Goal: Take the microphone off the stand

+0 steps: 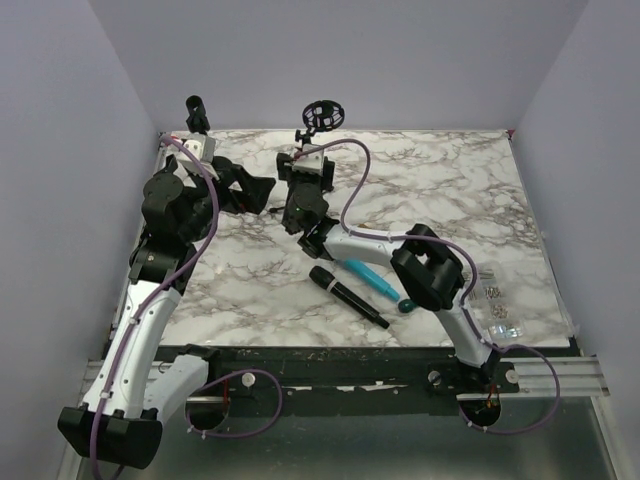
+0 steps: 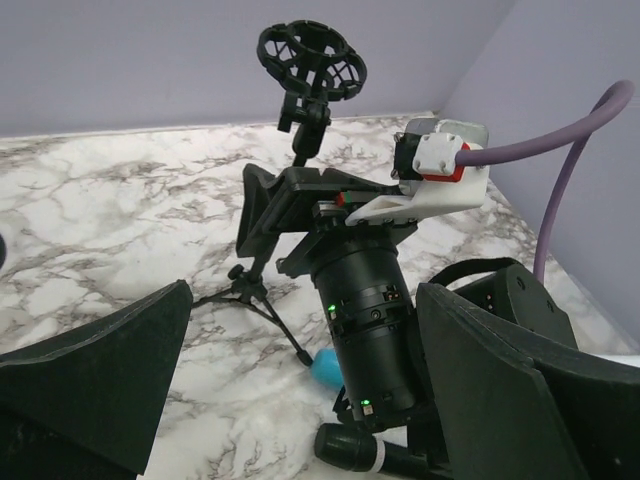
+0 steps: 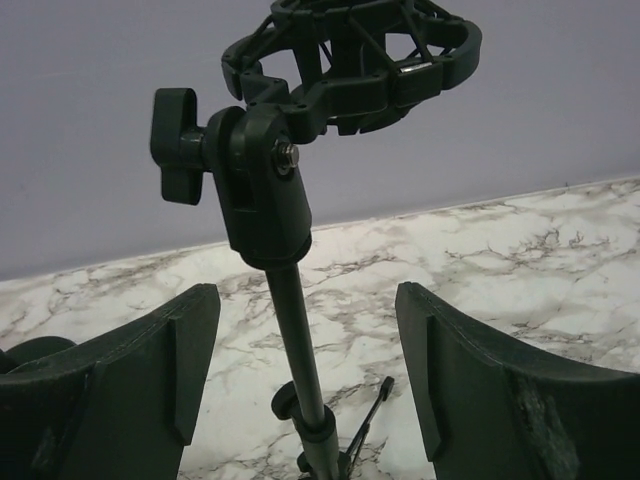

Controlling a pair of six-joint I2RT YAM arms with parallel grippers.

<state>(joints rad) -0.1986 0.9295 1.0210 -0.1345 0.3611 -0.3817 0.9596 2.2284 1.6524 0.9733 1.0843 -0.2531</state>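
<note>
The black microphone [image 1: 347,296] lies flat on the marble table, in front of the right arm; its head shows at the bottom of the left wrist view [image 2: 350,448]. The tripod stand [image 1: 300,150] stands at the back centre with its round shock mount [image 1: 321,112] empty. My right gripper [image 1: 303,162] is open, its fingers either side of the stand's pole [image 3: 300,340] without touching it, below the mount [image 3: 350,50]. My left gripper [image 1: 255,190] is open and empty, left of the stand [image 2: 300,140] and pointing at the right wrist [image 2: 370,330].
A teal tube-shaped object [image 1: 375,283] lies beside the microphone, its end under the right wrist [image 2: 328,368]. A small black device on a post [image 1: 197,112] stands at the back left corner. Small clear and metal parts [image 1: 497,303] lie near the right edge. Purple walls enclose the table.
</note>
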